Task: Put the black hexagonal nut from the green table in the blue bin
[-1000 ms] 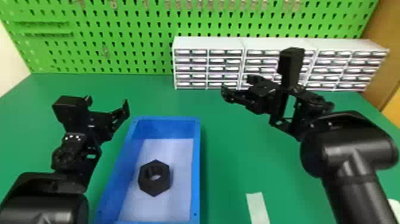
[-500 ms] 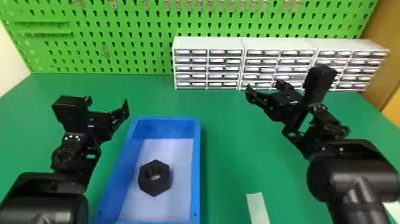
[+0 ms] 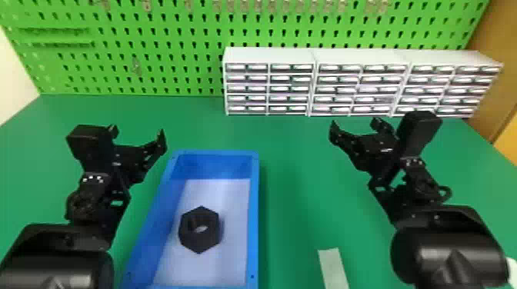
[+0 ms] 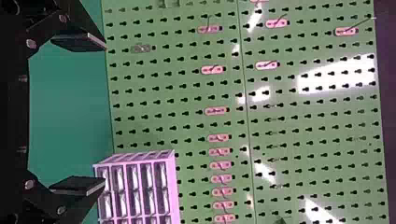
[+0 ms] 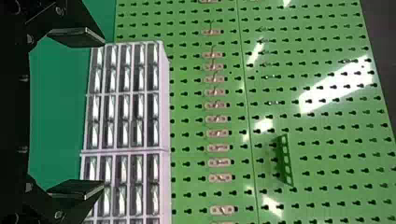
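The green tabletop (image 3: 292,215) runs back to a green pegboard (image 3: 173,34) and white drawer units (image 3: 269,57). The black hexagonal nut (image 3: 188,238) lies in the blue bin (image 3: 254,215), between the left end effector (image 3: 138,134) and the right end effector (image 3: 354,125), both spread and empty.

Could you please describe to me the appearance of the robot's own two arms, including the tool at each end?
The left arm and right arm are black, with smooth, rounded, shiny lower sections. Their wrist parts are angular and boxy, with small pale dots. The left tool and right tool are also black, each with two flat fingers.
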Tool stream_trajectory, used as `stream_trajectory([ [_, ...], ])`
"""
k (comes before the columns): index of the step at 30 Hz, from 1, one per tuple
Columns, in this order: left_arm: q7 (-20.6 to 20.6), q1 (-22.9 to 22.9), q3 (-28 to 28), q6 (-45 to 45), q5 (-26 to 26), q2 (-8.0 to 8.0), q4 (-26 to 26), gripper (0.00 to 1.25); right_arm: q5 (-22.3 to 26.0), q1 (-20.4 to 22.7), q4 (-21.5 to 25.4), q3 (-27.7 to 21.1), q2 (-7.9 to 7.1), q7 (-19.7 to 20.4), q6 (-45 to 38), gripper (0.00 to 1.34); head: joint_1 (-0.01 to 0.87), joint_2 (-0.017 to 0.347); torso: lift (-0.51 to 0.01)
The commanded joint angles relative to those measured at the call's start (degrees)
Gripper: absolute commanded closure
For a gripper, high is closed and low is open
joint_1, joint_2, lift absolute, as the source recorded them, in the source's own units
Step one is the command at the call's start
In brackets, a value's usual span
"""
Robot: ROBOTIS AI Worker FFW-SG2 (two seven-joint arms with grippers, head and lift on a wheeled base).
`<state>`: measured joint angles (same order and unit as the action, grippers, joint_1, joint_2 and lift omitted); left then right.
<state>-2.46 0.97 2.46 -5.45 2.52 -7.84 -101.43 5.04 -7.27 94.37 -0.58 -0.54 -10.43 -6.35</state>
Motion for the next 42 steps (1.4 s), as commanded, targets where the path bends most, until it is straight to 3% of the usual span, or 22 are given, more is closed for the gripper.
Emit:
stream_trajectory([
  [1,0.0,0.0,0.0,0.0,0.0,0.01,0.0,0.25,-1.2,0.9,-0.6,0.0,0.46,1.7,2.7,0.22,0.686,0.052,-0.097],
  [12,0.0,-0.1,0.0,0.0,0.2,0.01,0.0,0.25,-2.0,3.0,-2.9,0.8,0.6,6.9,8.2,0.22,0.686,0.052,-0.097],
  [42,-0.6,0.4,-1.3,0.0,0.8,-0.07,1.2,0.25,-4.3,5.4,-2.6,0.0,-0.16,7.4,7.6,0.22,0.686,0.052,-0.097],
])
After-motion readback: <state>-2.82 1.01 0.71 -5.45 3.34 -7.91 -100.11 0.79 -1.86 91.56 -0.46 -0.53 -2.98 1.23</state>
